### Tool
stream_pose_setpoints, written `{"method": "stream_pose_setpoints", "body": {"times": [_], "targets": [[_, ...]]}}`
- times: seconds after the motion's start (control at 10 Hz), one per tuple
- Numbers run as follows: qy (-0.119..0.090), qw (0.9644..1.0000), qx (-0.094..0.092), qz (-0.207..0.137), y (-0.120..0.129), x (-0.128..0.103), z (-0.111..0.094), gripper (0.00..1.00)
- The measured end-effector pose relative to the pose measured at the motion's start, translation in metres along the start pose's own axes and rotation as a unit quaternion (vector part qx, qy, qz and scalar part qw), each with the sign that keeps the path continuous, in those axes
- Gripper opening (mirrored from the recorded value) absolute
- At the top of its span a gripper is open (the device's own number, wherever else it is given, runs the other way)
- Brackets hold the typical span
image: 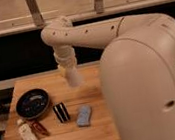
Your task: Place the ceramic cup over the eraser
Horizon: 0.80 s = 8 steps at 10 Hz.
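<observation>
The cup (75, 79) hangs in the closed gripper (68, 73), tilted, above the wooden table (92, 91), at about 1 o'clock from the eraser (61, 112) and apart from it. From the eraser, a blue pad (84, 116) lies at 4 o'clock, a dark bowl (32, 103) at 10 o'clock and a white bottle (29, 137) at 8 o'clock.

No legible text, labels, or numbers
</observation>
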Motion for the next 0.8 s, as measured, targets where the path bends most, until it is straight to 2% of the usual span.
{"method": "stream_pose_setpoints", "body": {"times": [0.2, 0.3, 0.5, 0.8], "targets": [[-0.016, 0.9998, 0.006, 0.007, 0.019, 0.005, -0.017, 0.0], [-0.026, 0.9997, 0.002, 0.004, 0.03, 0.001, -0.022, 0.0], [-0.035, 0.9994, -0.008, -0.002, 0.044, -0.009, -0.024, 0.0], [-0.04, 0.9982, -0.032, -0.03, 0.078, -0.023, -0.028, 0.0]]}}
